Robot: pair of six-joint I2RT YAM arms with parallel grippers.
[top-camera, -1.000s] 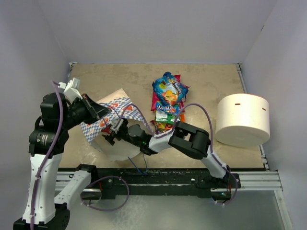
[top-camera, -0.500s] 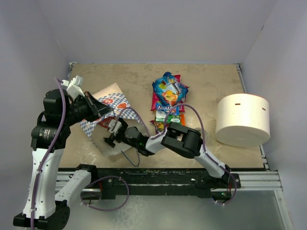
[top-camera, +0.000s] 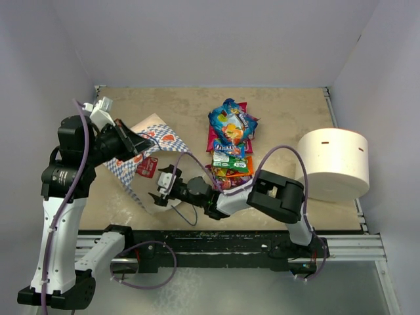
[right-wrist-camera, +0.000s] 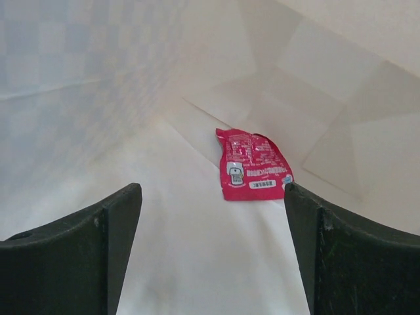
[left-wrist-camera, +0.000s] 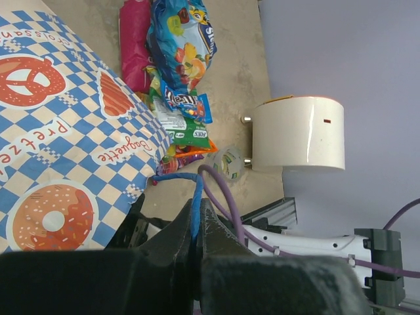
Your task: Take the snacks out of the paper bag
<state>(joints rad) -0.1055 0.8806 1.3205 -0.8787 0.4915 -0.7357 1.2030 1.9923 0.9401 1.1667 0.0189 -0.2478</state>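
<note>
From above, we see the left gripper [top-camera: 130,143] holding up the paper bag [top-camera: 152,141] by its blue cord handle. The bag is tipped, and its white mouth opens toward the right gripper [top-camera: 163,188]. The tips of the right gripper sit right at that mouth. A pile of snacks [top-camera: 230,134] lies out on the table [top-camera: 289,118], well apart from both sets of jaws. A big white roll [top-camera: 331,164] stands even farther off.

In the left wrist view, the left jaws are pressed together. They pinch the thin blue cord handle [left-wrist-camera: 197,197] of the bag. The checkered side of the bag, with its doughnut and pretzel pictures, fills the space just past the jaws. Beyond it we see the snack pile, a small clear tape roll [left-wrist-camera: 228,162] and the white roll. A purple cable [left-wrist-camera: 220,190] runs close by the jaws.

In the right wrist view, the two dark fingers [right-wrist-camera: 72,262] are spread wide, with nothing between them. The white inside of the bag is all around them. One red-pink packet [right-wrist-camera: 252,164] lies flat ahead of the jaws. It is nearer the finger on the picture's right and touches neither finger.
</note>
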